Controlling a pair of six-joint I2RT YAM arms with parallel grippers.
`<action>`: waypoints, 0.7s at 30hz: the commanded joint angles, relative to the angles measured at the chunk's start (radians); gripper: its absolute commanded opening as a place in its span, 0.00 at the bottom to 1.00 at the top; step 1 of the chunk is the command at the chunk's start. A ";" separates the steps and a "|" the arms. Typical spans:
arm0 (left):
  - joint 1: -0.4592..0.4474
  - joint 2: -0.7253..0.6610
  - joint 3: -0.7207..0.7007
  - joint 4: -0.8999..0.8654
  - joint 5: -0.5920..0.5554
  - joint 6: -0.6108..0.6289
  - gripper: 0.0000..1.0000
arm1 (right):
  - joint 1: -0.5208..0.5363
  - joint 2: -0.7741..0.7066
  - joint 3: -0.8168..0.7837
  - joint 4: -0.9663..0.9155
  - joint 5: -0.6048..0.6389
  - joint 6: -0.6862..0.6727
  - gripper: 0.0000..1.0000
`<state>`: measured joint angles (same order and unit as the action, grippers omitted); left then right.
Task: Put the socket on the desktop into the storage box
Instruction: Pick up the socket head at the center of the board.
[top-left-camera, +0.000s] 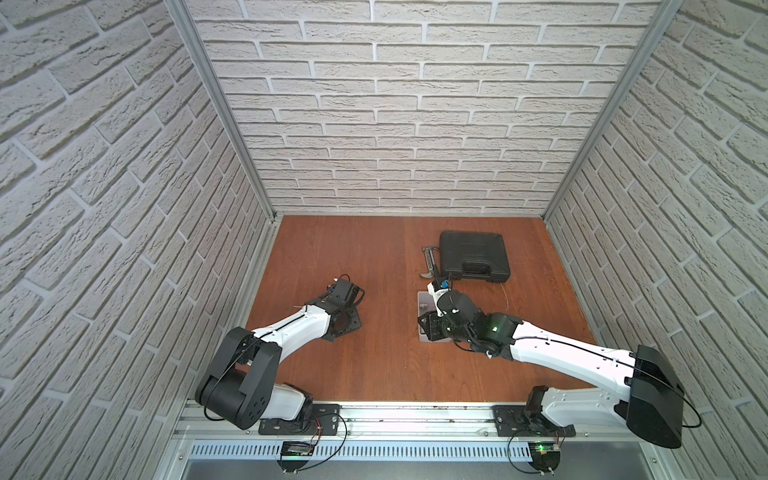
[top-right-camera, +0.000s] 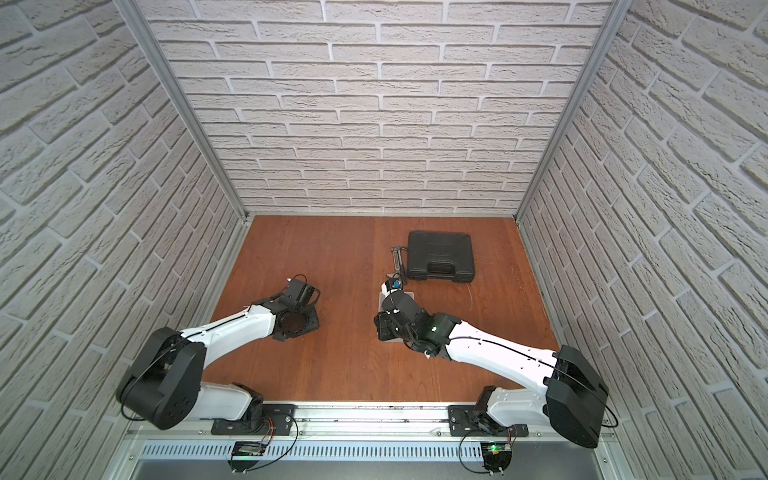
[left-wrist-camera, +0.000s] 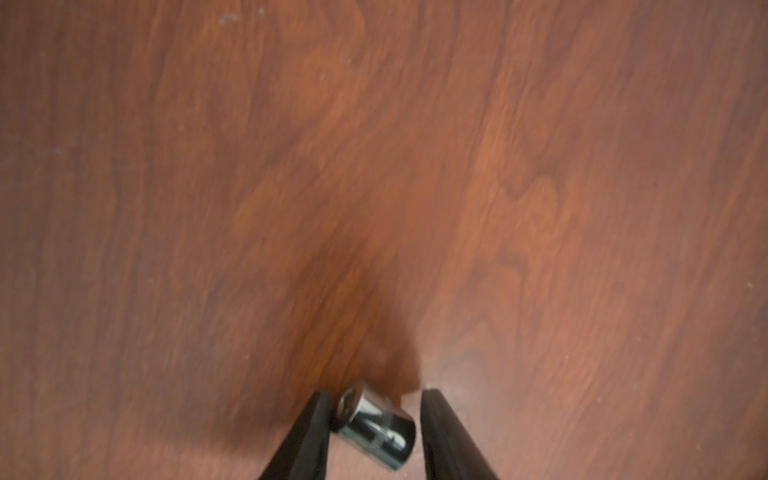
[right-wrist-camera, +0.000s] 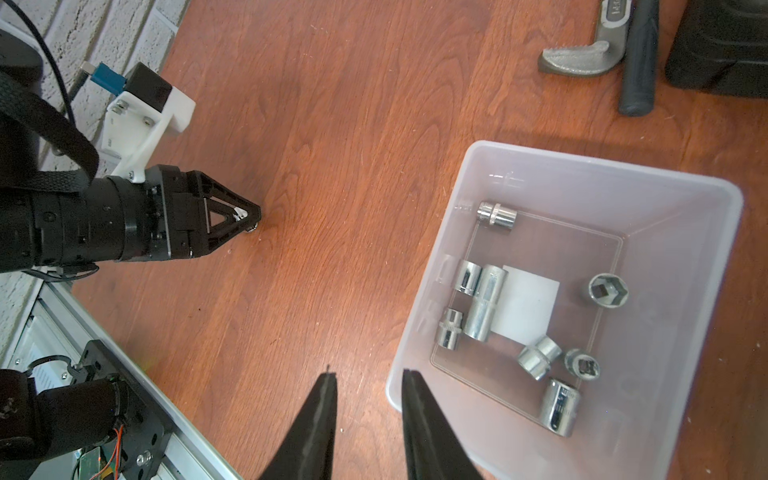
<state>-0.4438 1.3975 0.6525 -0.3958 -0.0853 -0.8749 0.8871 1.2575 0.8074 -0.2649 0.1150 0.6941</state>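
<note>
Grasp step: jaws of the left gripper (left-wrist-camera: 376, 392) narrowly flank the socket (left-wrist-camera: 376, 428) on the counter (left-wrist-camera: 374, 166), well apart from the storage box (right-wrist-camera: 469, 166), grip uncertain; jaws of the right gripper (right-wrist-camera: 368, 372) stand part-open, empty; the next move probably calls for clamping, then lifting.

Robot lab test booth
Brick-patterned wall panels (top-left-camera: 415, 124) in metal framing (top-left-camera: 221, 104) enclose a wood-grain desktop (top-left-camera: 382, 365); the left arm (top-left-camera: 291, 328) and right arm (top-left-camera: 561, 353) are bolted to a rail (top-left-camera: 415, 415).
</note>
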 joint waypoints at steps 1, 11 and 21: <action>-0.004 0.024 0.023 -0.015 -0.008 0.000 0.41 | 0.001 -0.030 -0.014 0.033 0.020 -0.010 0.33; -0.007 0.033 0.038 -0.019 -0.002 0.004 0.40 | -0.003 -0.042 -0.022 0.030 0.025 -0.008 0.33; -0.011 0.078 0.065 -0.023 0.006 0.015 0.30 | -0.007 -0.052 -0.031 0.027 0.028 -0.007 0.32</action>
<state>-0.4492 1.4563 0.7029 -0.4030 -0.0845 -0.8677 0.8852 1.2304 0.7898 -0.2661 0.1303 0.6945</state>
